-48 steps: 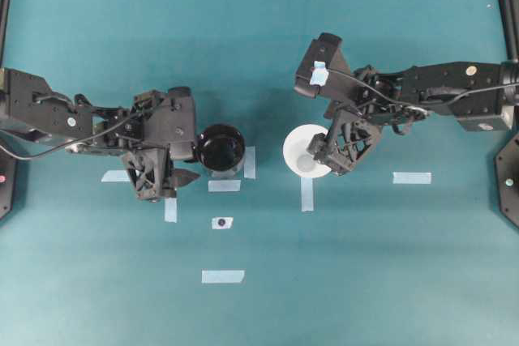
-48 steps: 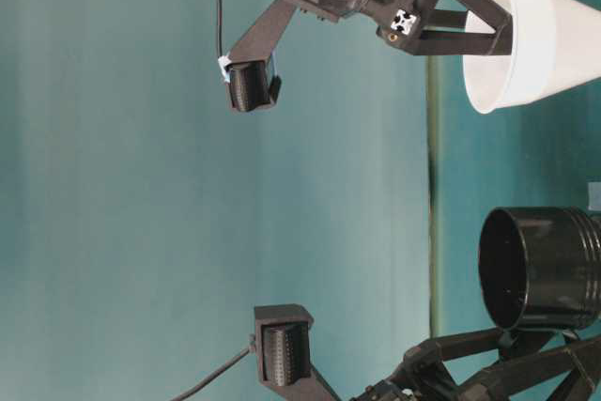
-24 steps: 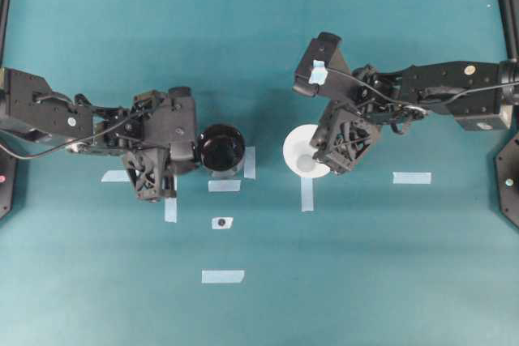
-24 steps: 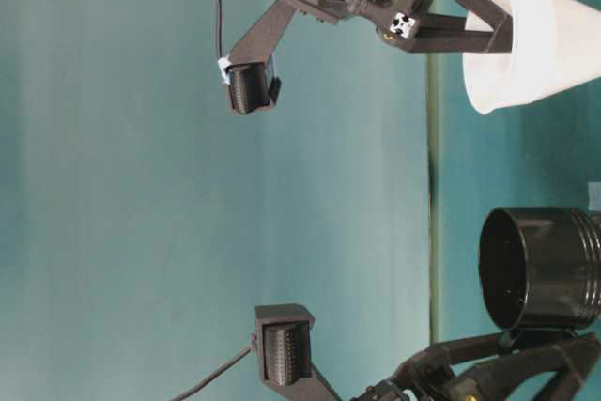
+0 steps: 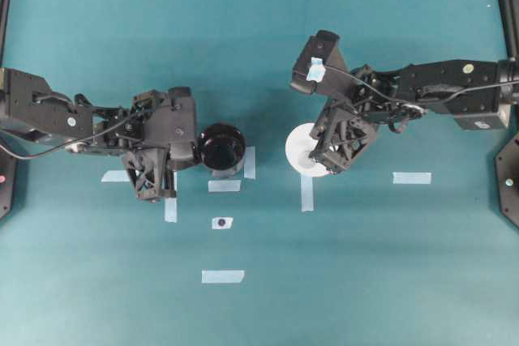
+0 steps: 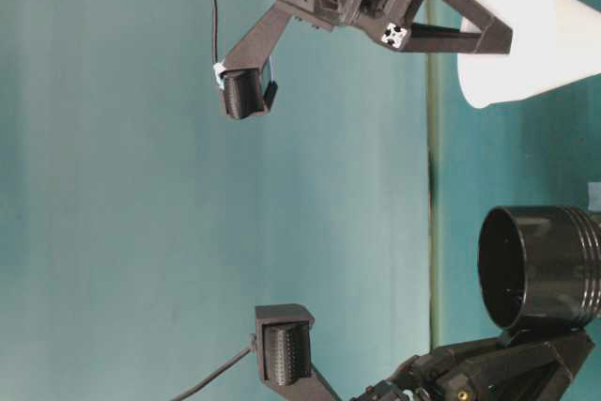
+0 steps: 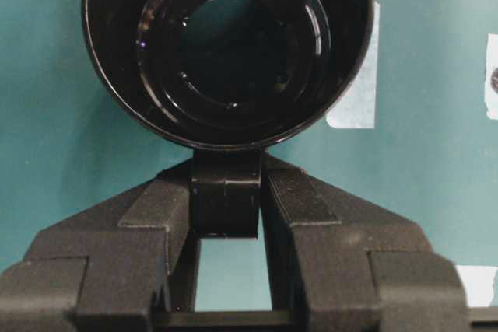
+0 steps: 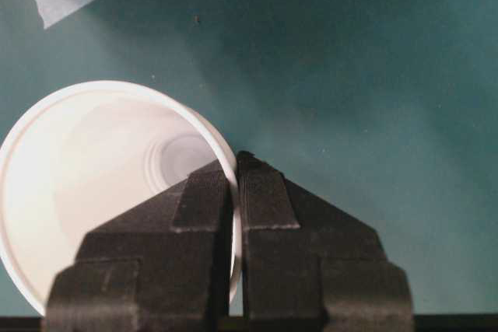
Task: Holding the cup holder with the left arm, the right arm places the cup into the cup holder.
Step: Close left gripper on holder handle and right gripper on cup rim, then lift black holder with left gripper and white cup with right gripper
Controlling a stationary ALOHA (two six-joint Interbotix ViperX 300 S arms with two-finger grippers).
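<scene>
White cup point(image 8: 101, 192) wall is pinched in your right gripper point(image 8: 236, 162), left gripper point(image 7: 227, 192) clamps the cup holder point(image 7: 226, 44) handle: lift straight, keep the rim level

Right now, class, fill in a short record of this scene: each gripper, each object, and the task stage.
left gripper: shut on the cup holder's handle stub
right gripper: shut on the cup's rim wall
cup holder: upright on the table, empty
cup: white, mouth up, apart from the cup holder
table: teal, with tape strips
task stage: both gripped, cup not yet placed
</scene>
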